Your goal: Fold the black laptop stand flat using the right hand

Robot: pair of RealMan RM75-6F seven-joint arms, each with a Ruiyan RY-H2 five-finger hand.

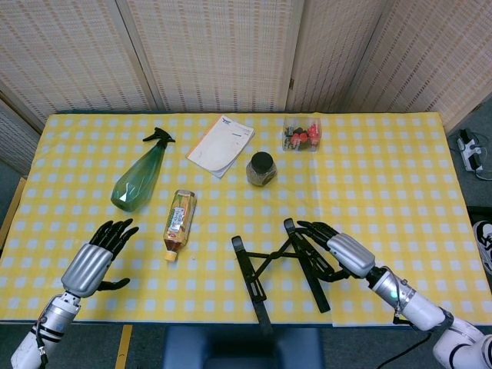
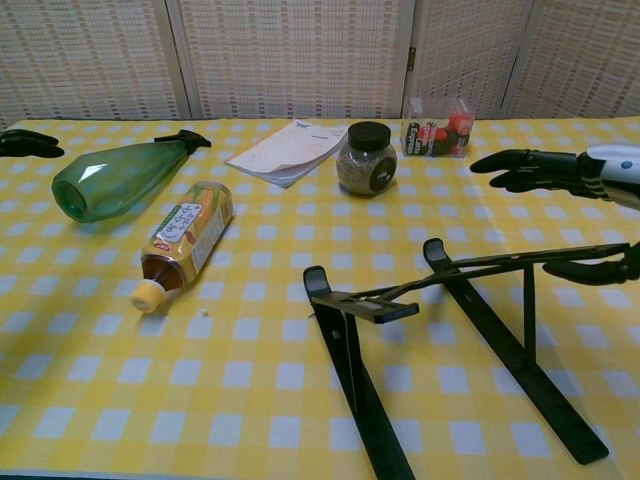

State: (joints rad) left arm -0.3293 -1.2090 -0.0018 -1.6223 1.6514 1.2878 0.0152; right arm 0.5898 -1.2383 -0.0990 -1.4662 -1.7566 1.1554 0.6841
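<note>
Black metal folding laptop stand (image 1: 280, 265) seen propped open; right hand (image 1: 338, 252) spread over its right rail, contact unclear.

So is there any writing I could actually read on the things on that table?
Nothing reads clearly.
Tea bottle: its label carries print, too blurred to read.
Booklet: a small mark and faint lines, too small to read.
Dark-lidded jar: a label, illegible.
Clear box: a printed label, illegible.
Green spray bottle and laptop stand: no text visible.

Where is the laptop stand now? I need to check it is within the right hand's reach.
The black laptop stand sits near the table's front edge, right of centre in the head view, with the right hand at its right rail.
</note>
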